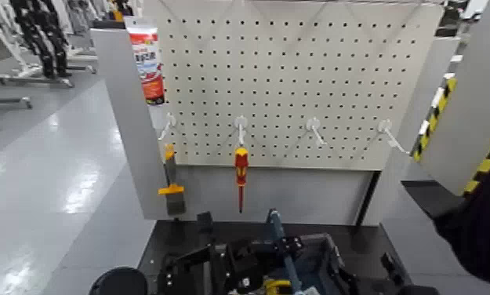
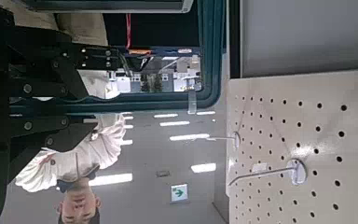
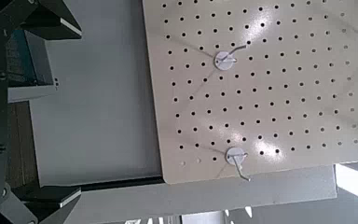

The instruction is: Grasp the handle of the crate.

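The dark crate (image 1: pixel 326 265) sits at the near edge of the black table. Its thin blue-grey handle (image 1: pixel 280 242) stands upright over the middle. My left gripper (image 1: pixel 216 267) is low at the crate's left side, closed around the handle. In the left wrist view its fingers (image 2: pixel 61 58) are closed on a teal bar (image 2: pixel 211 56) that looks like the handle. My right gripper (image 3: pixel 75 110) is open and empty and faces the pegboard. The right arm (image 1: pixel 390 271) is low at the crate's right.
A white pegboard (image 1: pixel 295 78) stands behind the table. A red-and-yellow screwdriver (image 1: pixel 241 174) and a scraper (image 1: pixel 172 187) hang from its hooks. A person in a white sleeve (image 2: pixel 84 159) shows in the left wrist view. Yellow-black striped panels (image 1: pixel 483 165) stand at the right.
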Robot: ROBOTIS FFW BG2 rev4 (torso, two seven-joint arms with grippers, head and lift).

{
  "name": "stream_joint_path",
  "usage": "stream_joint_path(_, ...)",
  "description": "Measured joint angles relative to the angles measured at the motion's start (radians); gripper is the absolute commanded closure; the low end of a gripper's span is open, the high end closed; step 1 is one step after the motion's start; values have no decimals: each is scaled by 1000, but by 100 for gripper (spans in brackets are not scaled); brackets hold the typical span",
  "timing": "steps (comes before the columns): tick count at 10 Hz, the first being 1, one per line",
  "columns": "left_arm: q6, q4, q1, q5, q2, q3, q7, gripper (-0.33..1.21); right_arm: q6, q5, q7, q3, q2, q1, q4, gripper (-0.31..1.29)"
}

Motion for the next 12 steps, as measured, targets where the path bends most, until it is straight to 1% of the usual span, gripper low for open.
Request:
stream_joint_path(2, 7, -52, 30, 13, 8, 22, 36, 119, -1, 0, 3, 0, -1, 1, 0, 13)
stream_joint_path(4, 5, -100, 61, 22, 14, 44, 65, 119, -1, -1, 26, -6, 2, 3, 0, 13)
stream_joint_path(7, 4, -156, 98, 58, 22, 53, 107, 119, -4, -3, 34, -9, 5, 3, 0, 13)
stream_joint_path(12, 4, -170, 111, 72, 25, 59, 112, 119, -14, 7, 28, -11, 7, 3, -1, 13)
